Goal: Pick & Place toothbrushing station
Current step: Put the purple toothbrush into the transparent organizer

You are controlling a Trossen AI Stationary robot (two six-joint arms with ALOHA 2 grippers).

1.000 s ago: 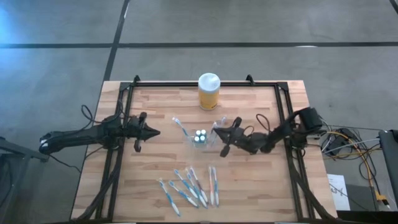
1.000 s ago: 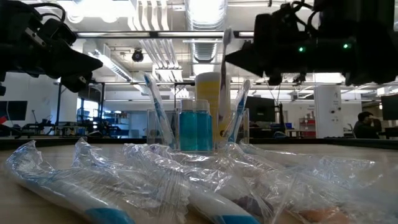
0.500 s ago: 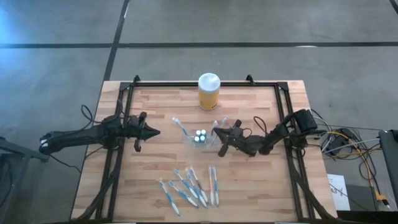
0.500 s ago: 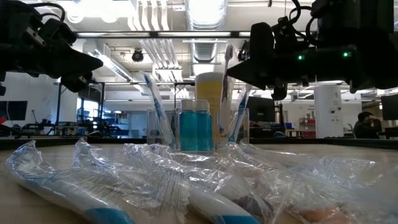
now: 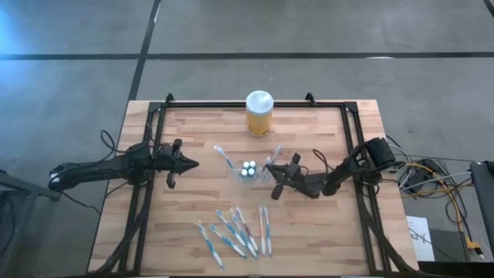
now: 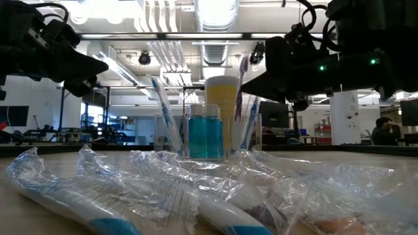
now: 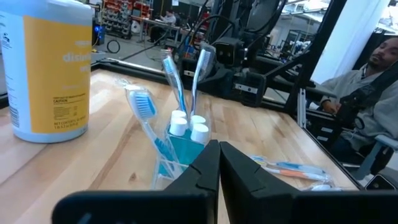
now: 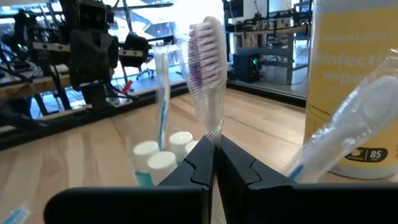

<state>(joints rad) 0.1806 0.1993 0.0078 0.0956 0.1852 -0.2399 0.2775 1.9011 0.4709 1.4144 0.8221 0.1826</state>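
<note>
While I watched from above, the clear holder (image 5: 248, 171) stood near the middle of the table (image 5: 324, 232), with white-capped tubes (image 5: 248, 167) inside and one toothbrush (image 5: 225, 157) leaning out toward the left arm. My right gripper (image 5: 270, 169) sat just beside the holder, its fingers pinched shut on a purple-bristled toothbrush (image 8: 203, 50) held upright, bristles up; from the low view its lower end seemed to be at the holder, though I could not tell whether it was inside. My left gripper (image 5: 191, 164) hung well apart from the holder, closed and holding nothing. Behind the holder stood the yellow jar (image 5: 259, 113). More wrapped toothbrushes (image 5: 235, 232) lay scattered on the near part of the table.
</note>
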